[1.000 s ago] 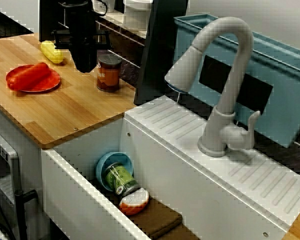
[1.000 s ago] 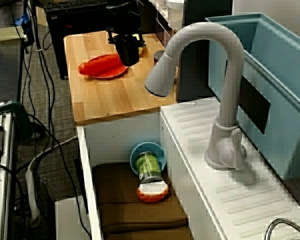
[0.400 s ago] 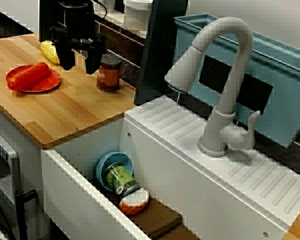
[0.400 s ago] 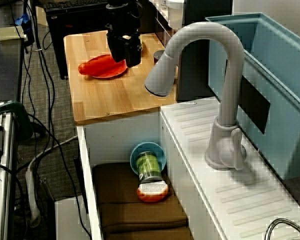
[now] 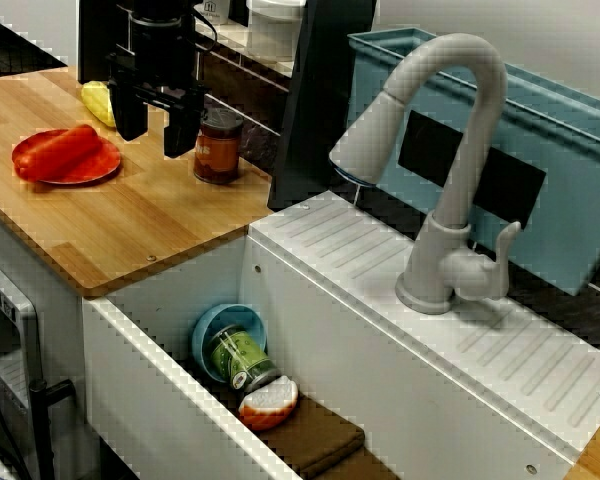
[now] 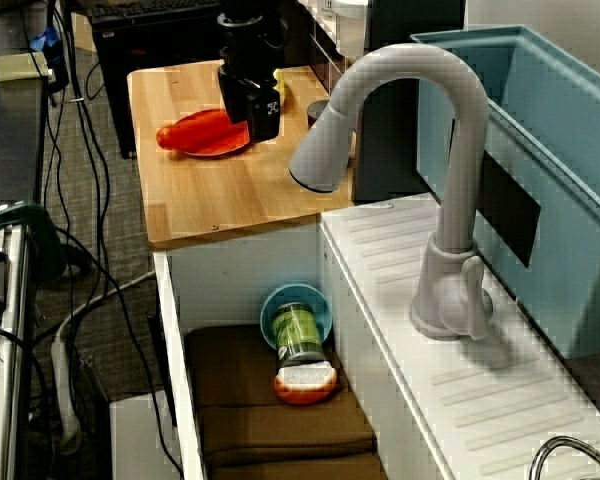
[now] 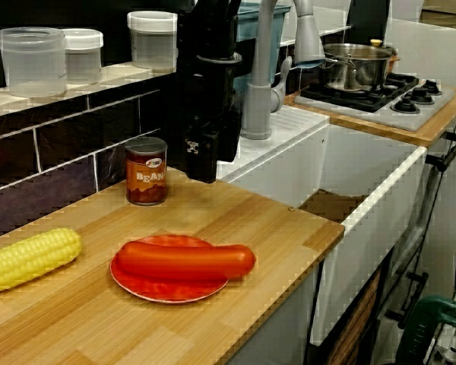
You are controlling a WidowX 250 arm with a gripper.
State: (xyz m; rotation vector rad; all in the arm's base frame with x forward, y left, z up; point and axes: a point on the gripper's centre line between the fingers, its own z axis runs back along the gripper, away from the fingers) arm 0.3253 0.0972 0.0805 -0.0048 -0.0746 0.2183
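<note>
Bean can (image 5: 218, 148) stands upright at the upper left of the sink-side view, on a pale wooden bench (image 5: 150, 225) with straight plank grain. It is a short cylinder with a dark flat lid and a rust-brown paper label. In the view along the bench, the label shows the white word BEAN, and the can sits close to a wall of glossy dark tiles (image 7: 53, 152).

A black end effector (image 5: 154, 140) hangs just left of the can. Its two blocky fingers are spread apart with nothing between them, their tips low over the wood. The view along the bench shows a clear gap between it and the can.

Further left lies a flat, round red plate (image 5: 30, 172) carrying a smooth red sausage (image 5: 58, 150). A knobbly yellow corn cob (image 5: 100, 100) rests behind them.
</note>
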